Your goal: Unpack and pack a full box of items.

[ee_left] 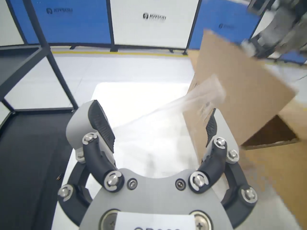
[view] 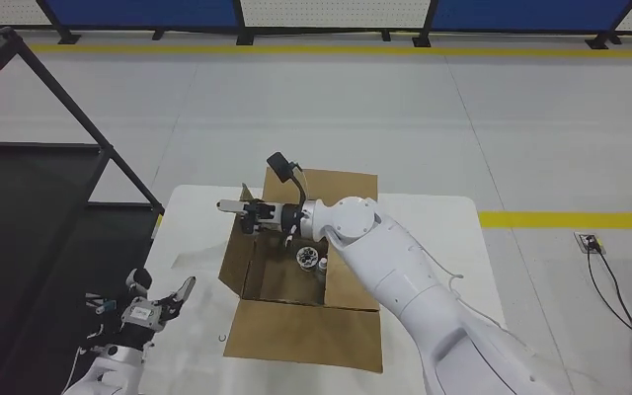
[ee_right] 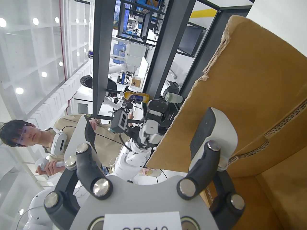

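Note:
An open cardboard box (view: pixel 306 336) stands on the white table (view: pixel 444 227) with its flaps spread. Inside it lies a white item with round tops (view: pixel 309 259). My right gripper (view: pixel 233 208) is at the box's upright left flap (ee_right: pixel 251 77). It is open (ee_right: pixel 148 132), with the flap's edge between its fingers and one pad (ee_right: pixel 203 130) against the cardboard. My left gripper (view: pixel 163 288) is low at the table's near left corner, open and holding nothing (ee_left: pixel 156 123). It faces the box's side flap (ee_left: pixel 239 77). A blurred translucent streak (ee_left: pixel 203 94) crosses in front of that flap.
A black metal rack (view: pixel 59 197) stands close to the table's left side, with a dark shelf (ee_left: pixel 28 149) beside my left gripper. Clear plastic film lies on the tabletop (ee_left: pixel 144 96) between the left gripper and the box.

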